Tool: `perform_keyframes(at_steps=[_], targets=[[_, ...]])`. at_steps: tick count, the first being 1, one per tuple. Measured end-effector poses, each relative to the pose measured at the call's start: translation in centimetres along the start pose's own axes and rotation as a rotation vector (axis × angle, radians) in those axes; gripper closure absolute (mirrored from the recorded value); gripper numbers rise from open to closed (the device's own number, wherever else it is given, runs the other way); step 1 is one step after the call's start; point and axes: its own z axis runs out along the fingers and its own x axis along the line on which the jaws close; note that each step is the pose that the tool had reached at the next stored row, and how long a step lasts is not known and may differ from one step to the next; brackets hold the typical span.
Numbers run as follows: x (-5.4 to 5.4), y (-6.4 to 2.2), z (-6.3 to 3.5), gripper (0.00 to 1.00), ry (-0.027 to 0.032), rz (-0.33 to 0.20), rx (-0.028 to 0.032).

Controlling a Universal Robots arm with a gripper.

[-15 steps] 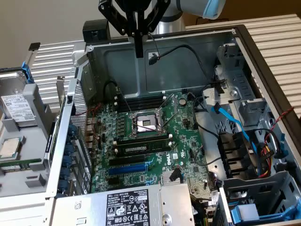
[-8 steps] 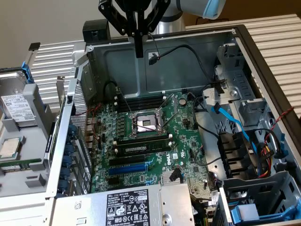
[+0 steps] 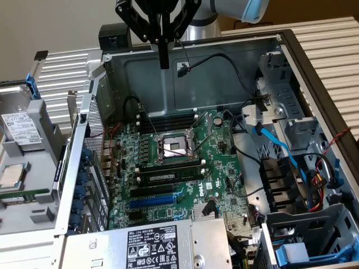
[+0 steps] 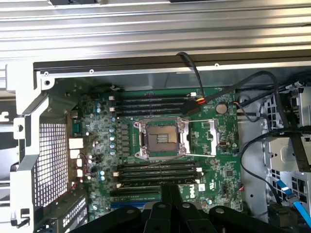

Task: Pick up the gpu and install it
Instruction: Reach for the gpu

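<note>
Your black two-finger gripper (image 3: 163,56) hangs pinched shut and empty over the open grey metal computer case (image 3: 185,84) — its blue card slot (image 3: 152,200) stands bare, and the gpu may lie on the grey side tray (image 3: 47,140) at the exterior view's left — you cannot tell.

Below the single hand (image 3: 163,63), one open computer case (image 3: 146,78), one motherboard (image 3: 220,168), one processor socket (image 3: 175,147) and one power supply (image 3: 207,246) were counted; two banks of memory slots (image 4: 153,104) were noted, one on each side of the socket.

Open computer case (image 3: 151,84), green motherboard (image 3: 221,162)
</note>
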Motion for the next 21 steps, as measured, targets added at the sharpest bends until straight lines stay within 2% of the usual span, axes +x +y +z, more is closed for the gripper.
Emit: perform_keyframes(at_steps=[15,21], targets=[[0.0,0.00,0.00,0.89,0.0000,0.000,0.0000],[1.4,-0.10,-0.06,0.89,0.0003,0.000,0.0000]])
